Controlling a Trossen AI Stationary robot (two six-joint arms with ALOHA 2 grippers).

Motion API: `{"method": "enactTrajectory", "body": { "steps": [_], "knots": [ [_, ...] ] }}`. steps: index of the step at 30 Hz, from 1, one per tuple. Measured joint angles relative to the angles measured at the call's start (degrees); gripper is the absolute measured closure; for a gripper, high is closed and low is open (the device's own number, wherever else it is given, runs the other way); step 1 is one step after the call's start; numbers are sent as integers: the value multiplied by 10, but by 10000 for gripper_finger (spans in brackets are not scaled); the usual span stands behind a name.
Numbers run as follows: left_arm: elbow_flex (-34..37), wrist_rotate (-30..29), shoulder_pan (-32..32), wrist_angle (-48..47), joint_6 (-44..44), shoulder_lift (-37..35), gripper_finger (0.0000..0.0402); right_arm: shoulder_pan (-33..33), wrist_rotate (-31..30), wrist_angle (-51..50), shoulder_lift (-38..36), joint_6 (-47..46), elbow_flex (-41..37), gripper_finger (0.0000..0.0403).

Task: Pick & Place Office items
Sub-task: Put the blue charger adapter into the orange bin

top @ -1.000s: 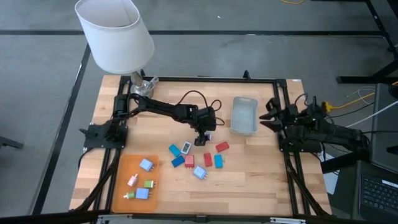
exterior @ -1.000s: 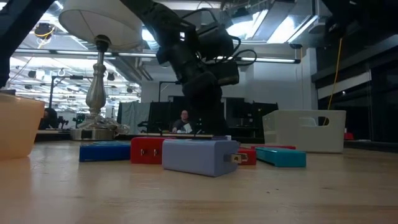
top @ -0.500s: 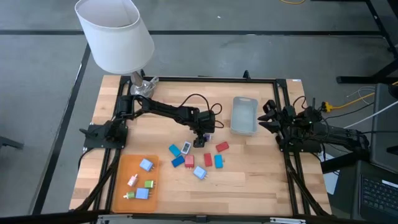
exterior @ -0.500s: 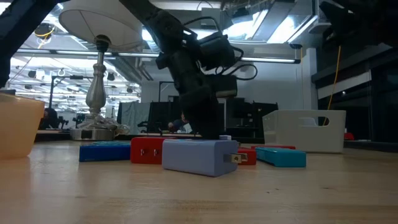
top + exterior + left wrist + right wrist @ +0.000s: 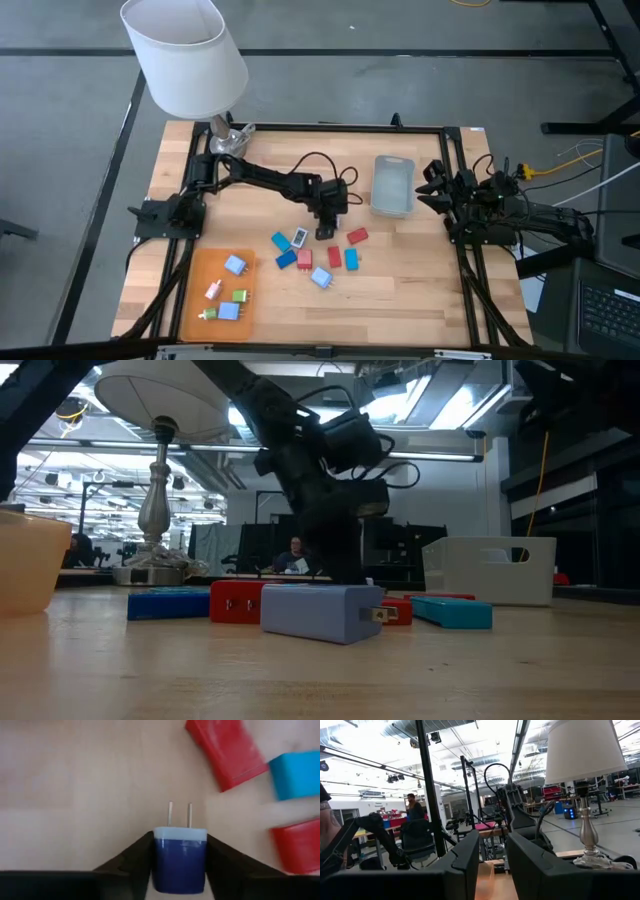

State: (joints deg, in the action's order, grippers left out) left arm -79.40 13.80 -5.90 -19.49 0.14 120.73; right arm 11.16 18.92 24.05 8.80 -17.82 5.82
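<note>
Bright overhead light, blurred wrist close-up

A dark-blue, white-topped plug [image 5: 179,857] sits between black fingers [image 5: 131,860], beside red [image 5: 227,751] and light-blue [image 5: 296,774] pieces.

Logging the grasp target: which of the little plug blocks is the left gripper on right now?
The dark blue block with a light blue cap and two metal prongs, clamped between the left gripper fingers. The red blocks and the light blue block lie apart on the table, untouched.
</note>
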Motion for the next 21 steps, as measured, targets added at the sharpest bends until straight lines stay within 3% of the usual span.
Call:
{"method": "enactTrajectory", "body": {
  "steps": [1,4,10,14,21],
  "knots": [
    [0,24,-4,2,-33,0,275,0,0,0,0,0,0,302],
    [4,78,-21,30,-106,-14,276,0,0,5,0,0,0,302],
    [2,85,-54,162,-185,-105,276,0,0,6,0,1,0,302],
    [1,81,-73,220,-195,-203,276,0,6,-33,0,27,0,302],
    [1,-27,-81,143,-170,-376,276,0,-3,-143,1,61,0,302]
  ]
}}
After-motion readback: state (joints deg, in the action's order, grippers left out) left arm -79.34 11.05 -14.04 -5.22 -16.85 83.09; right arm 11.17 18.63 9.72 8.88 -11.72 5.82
